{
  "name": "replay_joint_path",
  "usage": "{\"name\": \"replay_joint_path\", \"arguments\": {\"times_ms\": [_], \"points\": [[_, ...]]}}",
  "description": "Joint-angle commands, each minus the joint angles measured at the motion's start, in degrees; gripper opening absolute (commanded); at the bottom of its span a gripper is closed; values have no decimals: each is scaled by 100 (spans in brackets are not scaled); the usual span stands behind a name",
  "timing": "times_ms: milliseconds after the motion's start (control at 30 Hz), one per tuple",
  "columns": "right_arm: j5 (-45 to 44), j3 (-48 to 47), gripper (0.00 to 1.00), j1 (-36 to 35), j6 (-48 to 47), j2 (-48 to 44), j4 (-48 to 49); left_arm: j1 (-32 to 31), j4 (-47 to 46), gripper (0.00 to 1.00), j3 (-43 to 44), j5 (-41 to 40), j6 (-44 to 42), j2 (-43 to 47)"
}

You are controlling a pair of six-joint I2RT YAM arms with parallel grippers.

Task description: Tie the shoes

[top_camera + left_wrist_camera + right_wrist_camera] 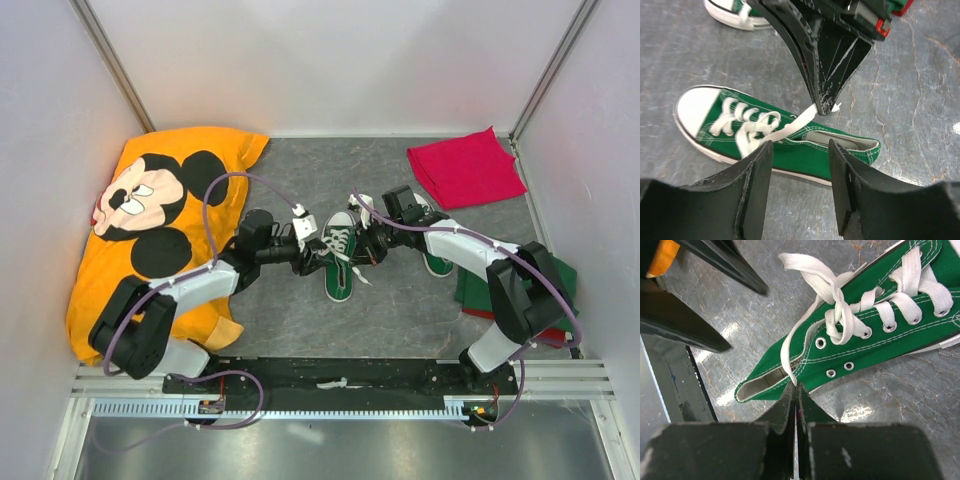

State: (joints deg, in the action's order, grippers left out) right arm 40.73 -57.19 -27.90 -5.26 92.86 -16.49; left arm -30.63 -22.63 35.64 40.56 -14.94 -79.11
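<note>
One green shoe (340, 262) with white laces lies in the middle of the table, toe pointing away; it also shows in the left wrist view (805, 155) and the right wrist view (875, 340). My right gripper (796, 389) is shut on the end of a white lace (785, 357) at the shoe's heel opening; it is just right of the shoe in the top view (366, 252). My left gripper (800, 167) is open and empty, raised over the shoe's left side (306, 256). The second shoe (735, 12) lies beyond, mostly hidden under my right arm (437, 264).
A yellow Mickey Mouse shirt (150, 210) covers the left side. A folded red cloth (465, 165) lies at the back right. Folded green and red cloths (562, 280) lie at the right under my right arm. White walls enclose the table.
</note>
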Motion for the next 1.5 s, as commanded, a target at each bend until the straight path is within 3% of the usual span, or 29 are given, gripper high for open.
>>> {"name": "replay_joint_path", "arguments": {"times_ms": [0,333,433,567,767,900,1067,1167,1467], "points": [[190,59,0,13,95,-251,427,-101,-488,55,312,-83,-131,-350],[409,129,0,13,112,-295,559,-136,-461,52,734,13,-571,-1001],[453,112,0,13,104,-295,568,-136,-313,39,831,171,-721,-1115],[471,94,0,13,95,-225,586,-136,-207,14,831,216,-809,-1115],[339,120,0,13,253,-66,866,-127,-285,5,839,593,-432,-1062],[339,138,0,13,464,39,1279,-127,-277,6,848,612,-273,-1106],[339,190,0,21,438,22,1315,22,-251,35,883,558,51,-1071],[330,252,0,13,376,-13,1324,127,-119,41,953,752,149,-1063],[357,375,0,13,429,-66,1526,172,180,42,1086,1236,158,-1186]]}}
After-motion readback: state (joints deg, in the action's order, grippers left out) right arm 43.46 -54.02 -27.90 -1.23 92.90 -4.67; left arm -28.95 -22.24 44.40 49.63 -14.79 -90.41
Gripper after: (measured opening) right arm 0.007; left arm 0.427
